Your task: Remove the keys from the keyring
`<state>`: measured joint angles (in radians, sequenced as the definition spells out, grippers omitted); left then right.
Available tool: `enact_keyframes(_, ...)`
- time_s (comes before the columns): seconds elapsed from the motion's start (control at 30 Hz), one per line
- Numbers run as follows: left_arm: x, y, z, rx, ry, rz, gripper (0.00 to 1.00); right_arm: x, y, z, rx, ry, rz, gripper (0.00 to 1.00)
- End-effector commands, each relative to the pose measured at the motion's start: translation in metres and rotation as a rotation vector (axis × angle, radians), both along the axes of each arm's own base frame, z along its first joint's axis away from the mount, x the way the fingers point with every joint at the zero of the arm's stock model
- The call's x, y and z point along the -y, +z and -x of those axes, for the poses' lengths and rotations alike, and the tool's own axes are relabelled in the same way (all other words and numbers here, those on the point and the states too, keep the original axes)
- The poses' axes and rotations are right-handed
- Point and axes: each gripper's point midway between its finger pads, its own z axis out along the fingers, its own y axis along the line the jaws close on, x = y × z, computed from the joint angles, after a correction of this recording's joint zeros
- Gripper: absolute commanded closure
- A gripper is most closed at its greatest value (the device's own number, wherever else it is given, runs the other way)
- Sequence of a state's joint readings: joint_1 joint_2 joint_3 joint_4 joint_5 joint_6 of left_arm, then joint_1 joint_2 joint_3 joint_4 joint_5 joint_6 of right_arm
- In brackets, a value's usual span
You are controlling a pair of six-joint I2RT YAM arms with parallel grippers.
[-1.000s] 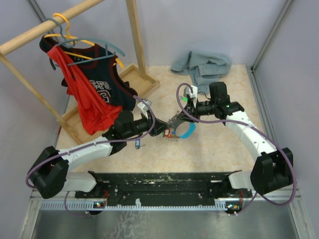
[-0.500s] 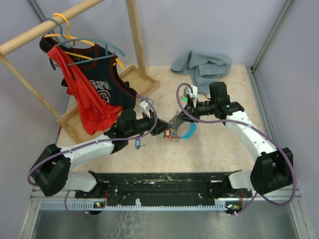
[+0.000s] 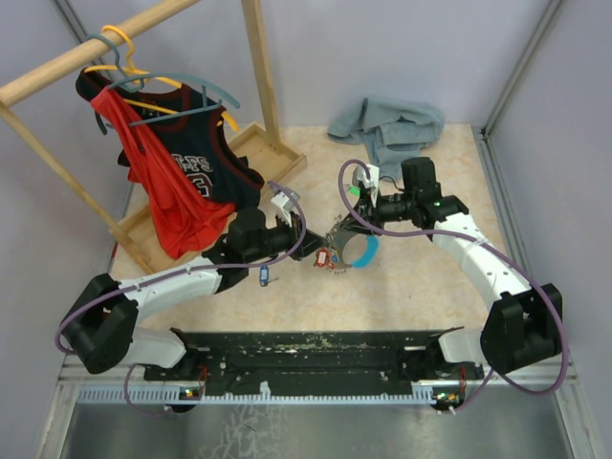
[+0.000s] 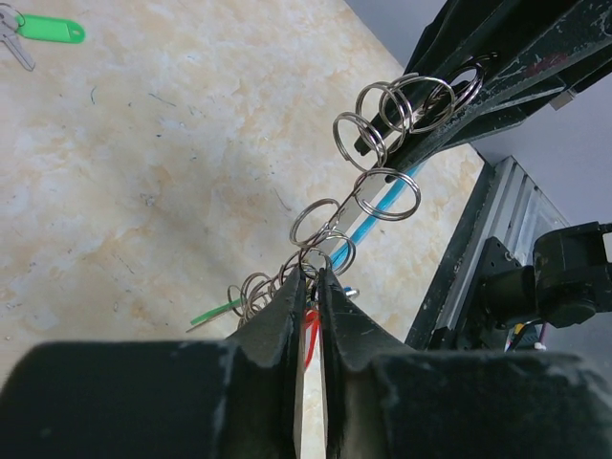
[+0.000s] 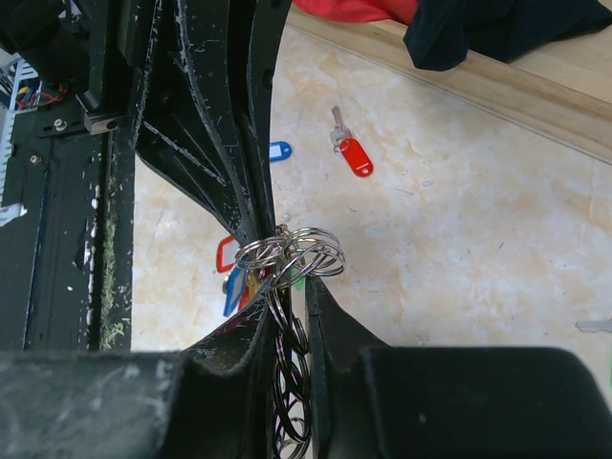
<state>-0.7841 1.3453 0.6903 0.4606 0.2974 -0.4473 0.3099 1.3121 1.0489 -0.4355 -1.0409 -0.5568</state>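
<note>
The keyring is a chain of thin silvery rings with red and blue tags, stretched between my two grippers above the table. My left gripper is shut on one end; in the left wrist view its tips pinch a ring beside a red tag. My right gripper is shut on the other end; in the right wrist view the rings bunch at its tips. Loose keys lie on the table: a red-tagged one, a blue-tagged one and a green-tagged one.
A wooden clothes rack with a red and a dark jersey stands at the back left. A grey cloth lies at the back. A black rail runs along the near edge.
My left arm has barely moved, but its gripper has closed on the rings. The right arm has barely moved.
</note>
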Motion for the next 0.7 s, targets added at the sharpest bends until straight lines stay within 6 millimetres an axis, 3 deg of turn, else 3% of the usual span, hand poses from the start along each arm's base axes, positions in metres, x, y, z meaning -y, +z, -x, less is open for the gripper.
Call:
enact_keyframes(0.0, 0.004, 0.008, -0.003, 0.022, -0.006, -0.003, 0.89, -0.005, 0.026, -0.005, 0.067, 0.029, -0.049, 1.00)
enact_keyframes(0.17, 0.003, 0.009, -0.002, 0.030, -0.011, -0.009, 0.99, -0.005, 0.024, -0.007, 0.063, 0.025, -0.043, 1.00)
enact_keyframes(0.37, -0.001, 0.011, 0.001, 0.039, -0.016, -0.007, 1.00, -0.004, 0.017, -0.009, 0.069, 0.019, -0.025, 1.00)
enact_keyframes(0.67, 0.000, -0.004, 0.004, -0.051, -0.100, 0.016, 1.00, -0.003, -0.018, -0.008, 0.139, 0.095, 0.011, 1.00)
